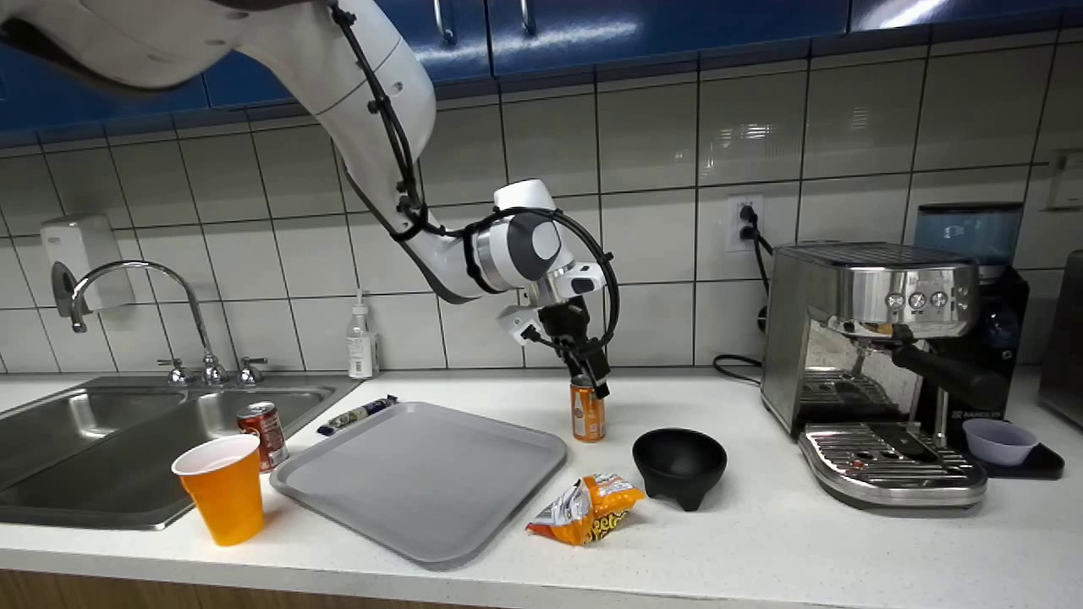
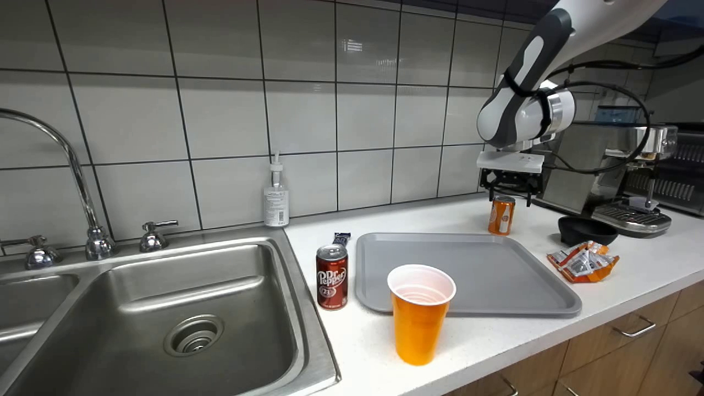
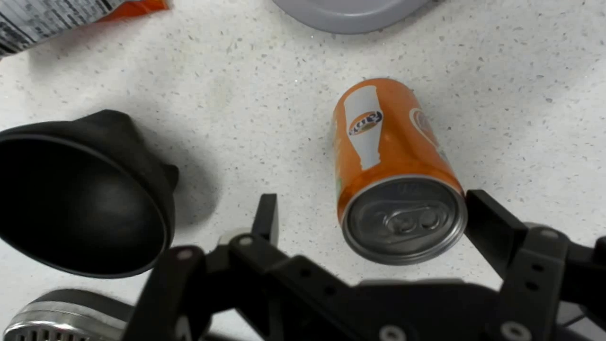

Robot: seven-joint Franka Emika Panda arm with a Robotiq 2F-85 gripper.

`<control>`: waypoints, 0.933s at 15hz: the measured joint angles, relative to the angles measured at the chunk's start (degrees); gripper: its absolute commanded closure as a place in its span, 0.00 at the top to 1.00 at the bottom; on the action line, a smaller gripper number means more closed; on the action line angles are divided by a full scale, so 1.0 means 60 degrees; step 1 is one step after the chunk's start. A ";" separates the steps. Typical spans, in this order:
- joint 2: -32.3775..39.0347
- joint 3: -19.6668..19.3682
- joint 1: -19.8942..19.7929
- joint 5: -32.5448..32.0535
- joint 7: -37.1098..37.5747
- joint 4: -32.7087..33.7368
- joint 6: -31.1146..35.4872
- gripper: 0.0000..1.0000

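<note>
The white arm [image 1: 355,127] reaches over the counter [image 1: 761,550] from above; in an exterior view its forearm slants down to the right, bends at the silver-banded wrist [image 1: 525,245] and ends low, near the tiled wall [image 1: 651,321]. A black cable [image 1: 612,288] runs strapped along it and bows out in a loose loop beside the wrist. The gripper [image 3: 371,198] points downward, leaning a little, its two fingers spread wide. At their tips is an orange soda can [image 3: 386,137], upright on the counter just beyond a corner of the gray tray [image 1: 423,482]. In the wrist view the can's lid shows between the fingers but off-center: one finger is right at the rim, though whether it touches cannot be told, while a clear gap separates the lid from the opposite finger. How far the tips reach below the rim is also hard to judge. Near the can, on the side of the wider gap, stands a black bowl [image 1: 679,474] on short legs, with a crumpled snack bag [image 1: 588,510] just beside it. Farther along sits a coffee machine [image 1: 871,279]. Toward the sink [image 2: 312,333], a red soda can [image 2: 332,278] and an orange cup [image 2: 421,330] stand upright near the tray.
</note>
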 measured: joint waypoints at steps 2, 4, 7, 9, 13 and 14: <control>0.0117 0.0038 -0.0039 0.0041 -0.0069 0.0115 -0.0009 1.00; 0.0222 0.0051 -0.0062 0.0091 -0.0117 0.0224 -0.0020 0.72; 0.0358 0.0069 -0.0085 0.0191 -0.0219 0.0390 -0.0033 0.49; 0.0420 0.0104 -0.0093 0.0235 -0.0248 0.0480 -0.0039 0.38; 0.0466 0.0135 -0.0095 0.0260 -0.0304 0.0574 -0.0070 0.38; 0.0468 0.0145 -0.0095 0.0260 -0.0326 0.0581 -0.0070 0.38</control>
